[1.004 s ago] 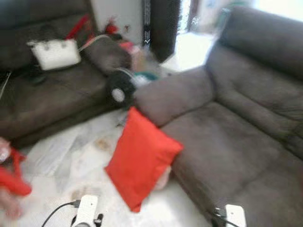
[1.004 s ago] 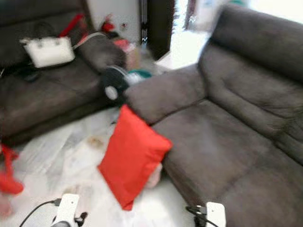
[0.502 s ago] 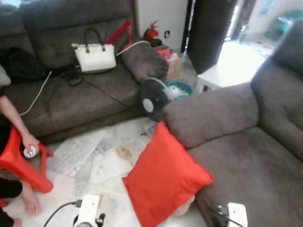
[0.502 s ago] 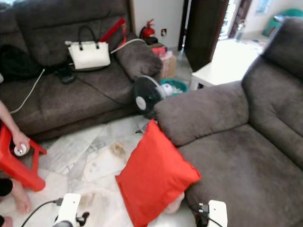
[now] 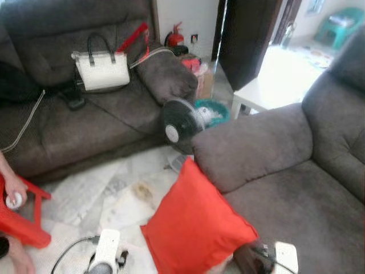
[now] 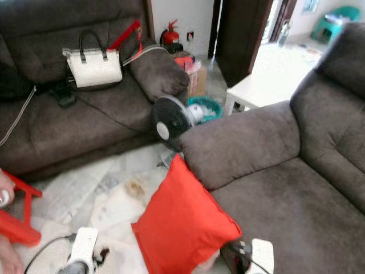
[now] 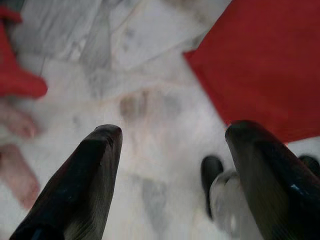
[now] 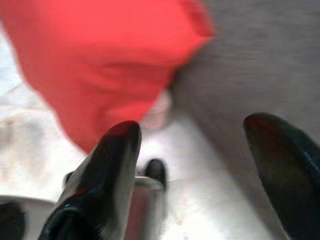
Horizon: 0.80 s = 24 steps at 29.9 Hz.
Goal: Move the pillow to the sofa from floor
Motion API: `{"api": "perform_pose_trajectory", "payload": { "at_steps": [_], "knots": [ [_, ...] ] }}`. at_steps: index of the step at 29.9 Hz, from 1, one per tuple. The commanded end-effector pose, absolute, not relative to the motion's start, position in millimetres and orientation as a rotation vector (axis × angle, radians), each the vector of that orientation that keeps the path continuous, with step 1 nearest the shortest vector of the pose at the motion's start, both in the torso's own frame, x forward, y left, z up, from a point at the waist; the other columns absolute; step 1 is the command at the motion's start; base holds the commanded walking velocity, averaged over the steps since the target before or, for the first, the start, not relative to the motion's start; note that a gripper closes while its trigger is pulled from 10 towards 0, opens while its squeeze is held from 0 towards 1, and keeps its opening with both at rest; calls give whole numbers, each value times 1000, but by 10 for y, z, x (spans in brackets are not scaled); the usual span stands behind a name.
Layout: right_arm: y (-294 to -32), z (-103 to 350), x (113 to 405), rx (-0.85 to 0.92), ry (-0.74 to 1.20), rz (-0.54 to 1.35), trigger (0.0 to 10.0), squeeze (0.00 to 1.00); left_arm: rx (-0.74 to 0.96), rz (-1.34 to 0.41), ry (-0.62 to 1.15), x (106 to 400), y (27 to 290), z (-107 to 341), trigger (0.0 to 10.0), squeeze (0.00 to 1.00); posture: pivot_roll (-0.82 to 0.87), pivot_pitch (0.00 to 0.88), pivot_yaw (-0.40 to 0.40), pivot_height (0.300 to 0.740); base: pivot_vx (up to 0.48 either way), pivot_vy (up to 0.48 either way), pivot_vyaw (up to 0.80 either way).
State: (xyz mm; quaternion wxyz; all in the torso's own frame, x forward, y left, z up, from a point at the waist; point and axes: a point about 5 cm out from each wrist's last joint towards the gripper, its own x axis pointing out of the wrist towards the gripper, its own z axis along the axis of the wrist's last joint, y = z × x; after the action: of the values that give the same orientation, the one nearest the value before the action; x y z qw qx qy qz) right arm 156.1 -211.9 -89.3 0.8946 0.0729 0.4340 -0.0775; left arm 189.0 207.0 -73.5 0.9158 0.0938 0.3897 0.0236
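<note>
Red pillow (image 5: 197, 228) sits on the pale marble floor (image 5: 114, 191), propped against the near grey sofa (image 5: 296, 188). A second sofa (image 5: 85, 114) (white handbag (image 5: 102, 69) on it) is far left. Left pincer (image 7: 170, 185) and right pincer (image 8: 200, 175) both gape open above the floor.

No words, labels, brand names, numbers or signs can be read on anything in these blurred pictures.

Red square pillow (image 5: 197, 225) stands tilted on the marble floor (image 5: 122, 197), leaning against the grey sofa (image 5: 285, 188) front.
</note>
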Motion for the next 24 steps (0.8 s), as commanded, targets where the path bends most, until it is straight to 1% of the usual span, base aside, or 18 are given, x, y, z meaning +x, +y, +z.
{"api": "perform_pose_trajectory", "payload": {
  "at_steps": [1,6,16,24],
  "knots": [
    [-2147,-922,1477,154,924,-175,10000,0,193,46,826,1836,2077,-765,10000,0,129,38,-8,740,0,0,0],
    [-2137,-930,1467,157,935,-170,10000,0,203,32,839,1827,2083,-772,10000,0,124,33,-4,740,0,0,0],
    [-2127,-938,1459,155,949,-166,10000,0,211,28,867,1811,2093,-787,10000,0,129,22,-4,740,0,0,-800],
    [-2128,-932,1472,156,942,-163,10000,0,204,41,871,1814,2094,-788,10000,0,133,27,-9,740,0,0,0]
  ]
}}
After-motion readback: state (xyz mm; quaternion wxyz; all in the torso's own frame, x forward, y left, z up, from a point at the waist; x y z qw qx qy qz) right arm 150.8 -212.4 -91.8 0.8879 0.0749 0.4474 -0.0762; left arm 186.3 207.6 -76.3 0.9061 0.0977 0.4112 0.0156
